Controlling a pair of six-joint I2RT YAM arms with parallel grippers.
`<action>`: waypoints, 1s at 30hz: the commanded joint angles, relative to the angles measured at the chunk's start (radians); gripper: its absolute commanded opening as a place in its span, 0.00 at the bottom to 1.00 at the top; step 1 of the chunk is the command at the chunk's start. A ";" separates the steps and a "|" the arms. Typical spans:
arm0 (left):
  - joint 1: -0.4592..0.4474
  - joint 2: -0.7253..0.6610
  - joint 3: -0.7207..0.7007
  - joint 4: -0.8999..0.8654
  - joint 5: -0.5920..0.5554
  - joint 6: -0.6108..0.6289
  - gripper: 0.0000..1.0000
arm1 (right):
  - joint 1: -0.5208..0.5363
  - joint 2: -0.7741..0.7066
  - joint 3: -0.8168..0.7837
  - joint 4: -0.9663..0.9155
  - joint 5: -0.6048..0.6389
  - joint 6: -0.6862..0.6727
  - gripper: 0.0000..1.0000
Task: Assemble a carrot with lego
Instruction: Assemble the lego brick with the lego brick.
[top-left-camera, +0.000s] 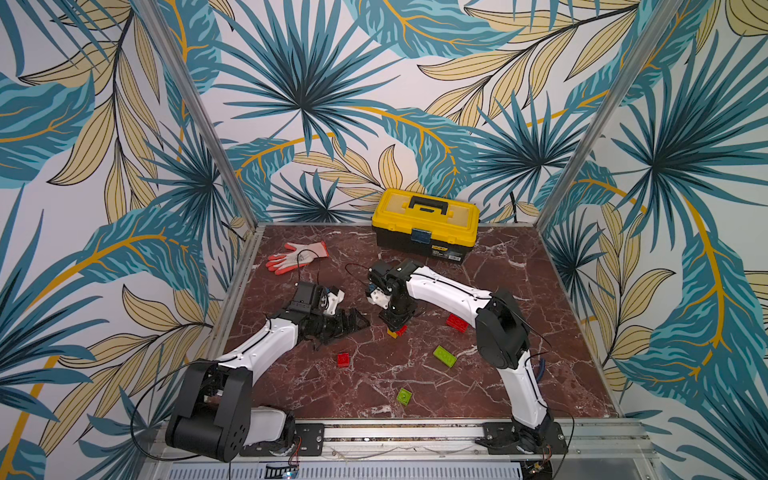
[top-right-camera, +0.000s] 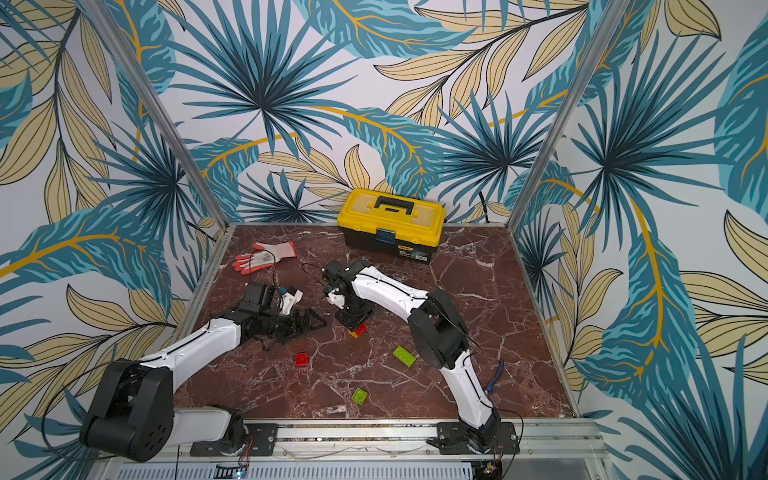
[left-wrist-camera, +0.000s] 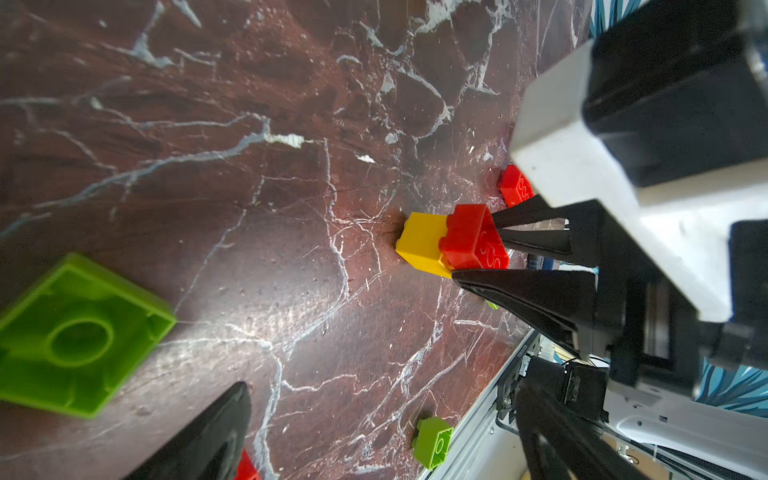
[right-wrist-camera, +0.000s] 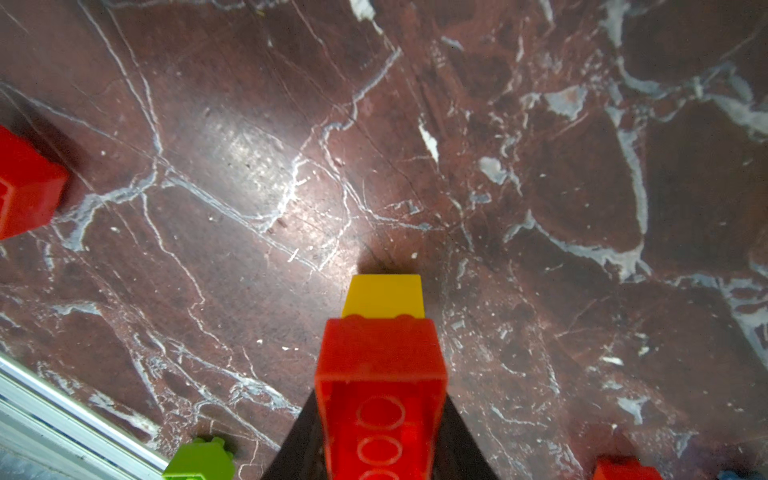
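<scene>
1. A white work glove with orange fingers (top-left-camera: 297, 255) lies flat at the far left of the marble-patterned table (top-left-camera: 519, 374).
2. The left end effector (top-left-camera: 357, 322) sits low, left of centre, with its jaws apart and nothing between them. In the left wrist view two black fingers show, and a square lime-green brick (left-wrist-camera: 75, 336) lies beside one of them with its hollow underside up.
3. A red square brick (top-left-camera: 343, 359) rests hollow underside up on the table, on the near side of the left end effector and apart from it.
4. At the centre the right end effector (top-left-camera: 395, 324) points straight down, clamped on a red oblong brick (right-wrist-camera: 380, 365) with a finger on each side. That brick is joined to a yellow brick (left-wrist-camera: 422, 245), which stands on the table. The red one's hollow underside faces the right wrist camera.
5. A small lime-green brick (top-left-camera: 404, 396) lies towards the near edge, well apart from the stack.
6. A yellow and black toolbox (top-left-camera: 424, 224) stands shut at the far edge.
7. A lime-green oblong brick (top-left-camera: 444, 356) lies hollow underside up, to the right of the stack and nearer than it.
8. A second red oblong brick (top-left-camera: 457, 321) lies to the right of the stack, partly hidden by the right arm.
</scene>
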 joint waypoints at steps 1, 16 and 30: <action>-0.002 0.007 0.009 0.019 0.012 0.017 0.99 | 0.006 0.037 0.008 -0.035 -0.005 -0.014 0.25; -0.003 0.007 0.011 0.019 0.005 0.015 0.99 | 0.059 0.103 -0.013 -0.071 0.108 0.042 0.24; -0.003 -0.001 0.010 0.018 0.003 0.014 0.99 | 0.071 0.131 -0.130 -0.013 0.202 0.052 0.24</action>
